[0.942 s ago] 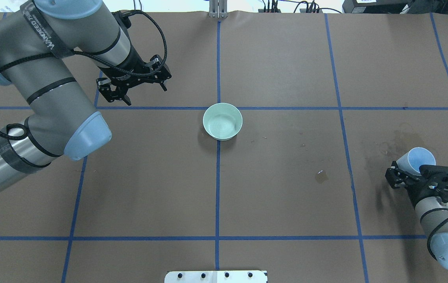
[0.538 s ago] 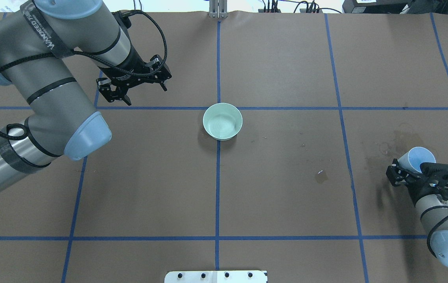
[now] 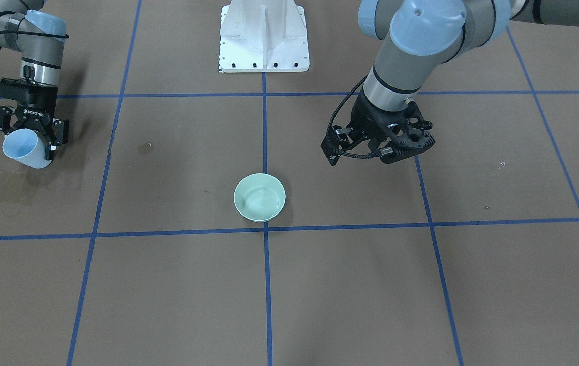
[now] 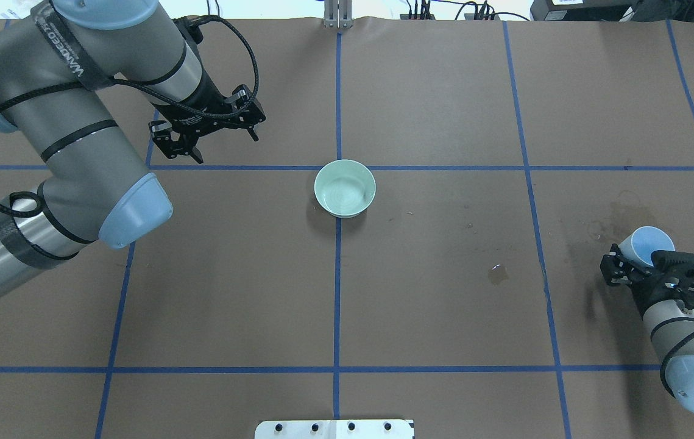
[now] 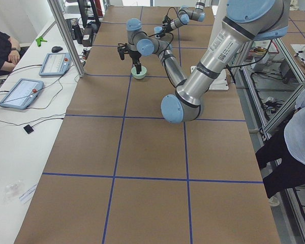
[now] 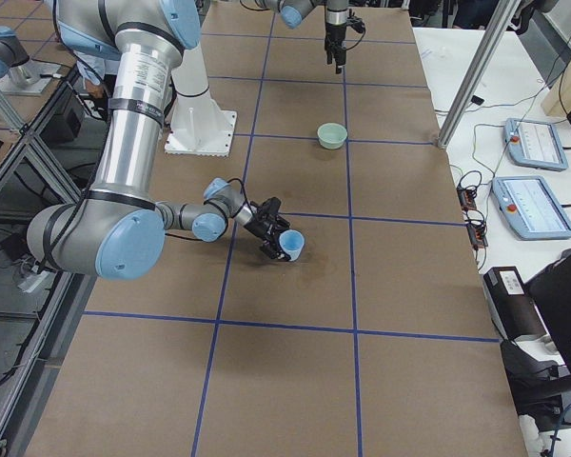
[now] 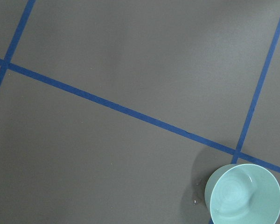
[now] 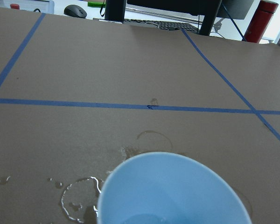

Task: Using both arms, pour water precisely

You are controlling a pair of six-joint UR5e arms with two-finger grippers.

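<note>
My right gripper is starting to close on a pale blue cup at the table's right side, low over the paper. The cup is tilted, its mouth away from the arm. In the right wrist view the cup holds a faint glint of water at its bottom. A mint-green bowl stands at the table's centre on the tape cross, with a faint sheen inside. My left gripper is open and empty, hovering behind and left of the bowl.
Wet stains and droplets mark the brown paper beside the cup, and a small puddle lies between cup and bowl. Blue tape lines grid the table. The white pedestal stands at the robot's side.
My right gripper with the cup has shifted slightly. The left arm and the bowl have not moved.
</note>
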